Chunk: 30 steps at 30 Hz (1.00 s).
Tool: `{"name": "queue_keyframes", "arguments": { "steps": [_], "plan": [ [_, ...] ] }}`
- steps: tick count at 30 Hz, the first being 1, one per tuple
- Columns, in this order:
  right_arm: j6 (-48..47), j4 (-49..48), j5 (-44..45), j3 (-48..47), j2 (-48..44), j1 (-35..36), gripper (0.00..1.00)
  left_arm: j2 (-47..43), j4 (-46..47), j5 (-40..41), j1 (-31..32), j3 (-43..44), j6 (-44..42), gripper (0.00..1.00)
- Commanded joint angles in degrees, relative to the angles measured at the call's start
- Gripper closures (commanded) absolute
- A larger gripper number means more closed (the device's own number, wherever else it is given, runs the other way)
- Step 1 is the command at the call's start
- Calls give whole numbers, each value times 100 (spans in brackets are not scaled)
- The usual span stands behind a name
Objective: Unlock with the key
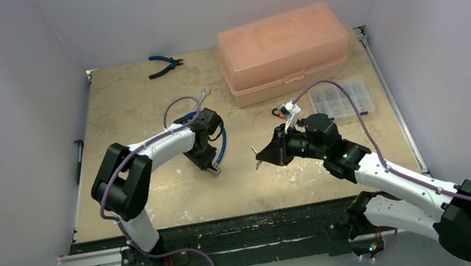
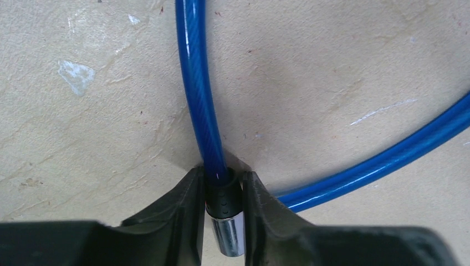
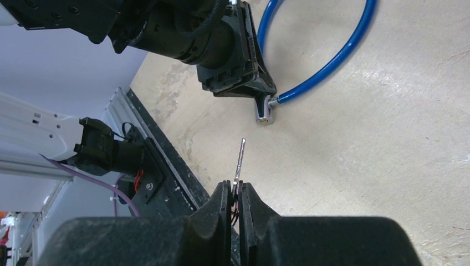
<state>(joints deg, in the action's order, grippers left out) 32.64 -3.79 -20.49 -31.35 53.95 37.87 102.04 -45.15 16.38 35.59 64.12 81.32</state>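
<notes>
The lock is a blue cable that ends in a black collar and a silver barrel. My left gripper has its jaws pressed against both sides of the collar, low on the table. In the top view the left gripper points down at the barrel, left of centre. My right gripper is shut on the head of a thin silver key. The key's blade points toward the back of the table, high above the lock and to its right. From above, the key lies across the tip of the right gripper.
A peach plastic box stands at the back, with a clear compartment case in front of its right end. Blue-handled pliers lie at the back left. A black rail runs along the near table edge.
</notes>
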Motion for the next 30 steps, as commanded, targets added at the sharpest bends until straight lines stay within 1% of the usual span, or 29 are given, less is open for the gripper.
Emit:
{"name": "queue_keyframes", "arguments": {
  "steps": [1, 4, 10, 14, 20, 30],
  "plan": [
    [-170, -80, -82, 25, -100, -7, 100, 185, 850, -538, -6, -309, -47, 99],
    [-171, -69, -110, 24, -104, -6, 100, 141, 1063, -740, -19, -469, -19, 100],
    [-121, 15, -156, 2, -72, -4, 100, -170, 1233, -759, -39, -616, -87, 100],
    [14, -89, -141, 39, 18, -3, 100, -550, 1619, -820, -79, -994, 80, 100],
    [478, -696, -448, 271, 242, 0, 100, -1017, 2071, -885, -157, -1443, 314, 100],
    [1344, -2179, -923, 711, 953, 13, 100, -989, 2524, -1343, -245, -1591, 353, 100]
  ]
}}
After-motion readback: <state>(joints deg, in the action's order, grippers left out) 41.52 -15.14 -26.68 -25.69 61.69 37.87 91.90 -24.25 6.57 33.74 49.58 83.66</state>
